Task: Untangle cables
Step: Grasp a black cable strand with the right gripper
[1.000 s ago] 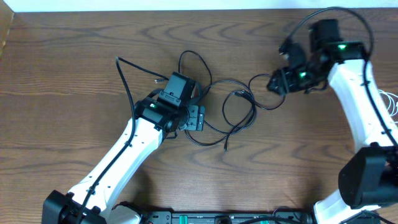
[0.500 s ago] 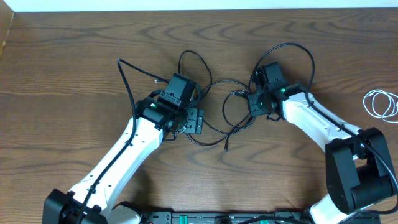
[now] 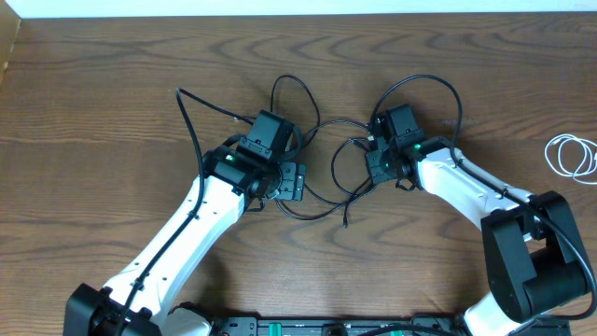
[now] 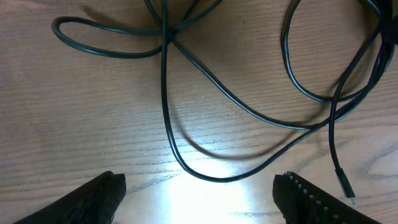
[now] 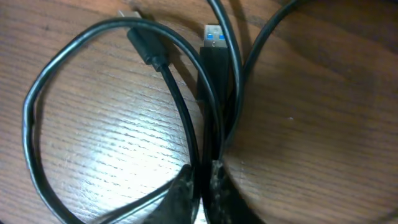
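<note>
Where grained brown wood forms the table (image 3: 112,84), thin black cables (image 3: 326,177) lie in glossy, round-sectioned loops at its centre, between both arms. Left gripper (image 4: 199,193): ribbed black fingers (image 4: 93,199) spread apart above a cable bend, holding nothing. Right gripper (image 5: 202,190): fingers pinched together on black cable strands beside a blue-tongued USB plug (image 5: 213,43). White cable (image 3: 571,156): small coil near the right edge, well apart.

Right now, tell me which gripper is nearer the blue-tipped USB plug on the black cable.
Right. The right gripper sits just below the blue-tipped USB plug, its fingers pinched on black cords running from it. The left gripper is farther off, across the tangle.
</note>
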Robot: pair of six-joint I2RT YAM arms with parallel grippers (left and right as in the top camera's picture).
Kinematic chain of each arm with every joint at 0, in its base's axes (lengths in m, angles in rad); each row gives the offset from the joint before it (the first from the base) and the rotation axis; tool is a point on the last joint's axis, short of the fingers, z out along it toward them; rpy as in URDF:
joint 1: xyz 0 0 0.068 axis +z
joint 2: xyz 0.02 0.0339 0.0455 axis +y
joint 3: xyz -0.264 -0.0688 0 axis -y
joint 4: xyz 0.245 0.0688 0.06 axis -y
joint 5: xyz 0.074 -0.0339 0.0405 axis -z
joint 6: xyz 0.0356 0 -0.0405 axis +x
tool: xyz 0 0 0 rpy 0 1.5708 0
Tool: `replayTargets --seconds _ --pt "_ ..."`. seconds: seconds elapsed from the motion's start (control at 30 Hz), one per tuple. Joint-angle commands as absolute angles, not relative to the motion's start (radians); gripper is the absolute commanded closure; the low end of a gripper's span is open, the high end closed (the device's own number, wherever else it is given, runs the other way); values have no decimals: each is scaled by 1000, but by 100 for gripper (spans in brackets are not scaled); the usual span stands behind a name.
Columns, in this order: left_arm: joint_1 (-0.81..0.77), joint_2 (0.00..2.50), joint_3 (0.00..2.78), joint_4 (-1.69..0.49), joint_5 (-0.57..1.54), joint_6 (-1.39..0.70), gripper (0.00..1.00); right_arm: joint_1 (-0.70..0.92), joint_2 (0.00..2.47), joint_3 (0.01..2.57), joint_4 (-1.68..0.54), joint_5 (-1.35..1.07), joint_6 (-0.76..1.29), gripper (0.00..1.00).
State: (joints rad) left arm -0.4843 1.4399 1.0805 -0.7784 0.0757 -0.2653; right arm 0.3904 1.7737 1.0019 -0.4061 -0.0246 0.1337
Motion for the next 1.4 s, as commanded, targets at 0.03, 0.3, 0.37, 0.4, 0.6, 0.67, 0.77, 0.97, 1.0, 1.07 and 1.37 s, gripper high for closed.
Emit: replayTargets --seconds 0.03,0.3,0.37,0.4,0.6,0.67,0.77,0.97,1.0,1.07,1.37 --pt "-481 1444 1095 -781 70 -267 19 397 1769 988 -430 -14 164 91" --pt "-481 1444 1095 -781 70 -267 19 398 1769 968 -431 -65 164 99" --pt "-481 1444 1095 -781 70 -267 19 393 1749 984 -445 -167 163 99" --pt "-481 1444 1095 -781 70 -267 19 376 1699 1021 -460 -278 121 99" --pt "-481 1444 1095 -781 70 -267 19 280 1400 1128 -515 -368 106 99" --pt "-481 1444 1095 -777 70 -267 19 264 1364 1128 -543 -308 84 99" --pt "-481 1444 1095 -777 70 -267 19 261 1420 1120 -665 -9 111 82" --pt "-481 1444 1095 -777 70 -267 19 298 1643 1116 -720 -276 36 67" --pt "-481 1444 1095 -777 70 -267 19 314 1702 1116 -720 -276 52 69" --pt "-481 1444 1095 -776 70 -267 19 340 1771 1116 -701 -268 87 69" --pt "-481 1444 1095 -777 70 -267 19 381 1884 1116 -647 -107 233 99"
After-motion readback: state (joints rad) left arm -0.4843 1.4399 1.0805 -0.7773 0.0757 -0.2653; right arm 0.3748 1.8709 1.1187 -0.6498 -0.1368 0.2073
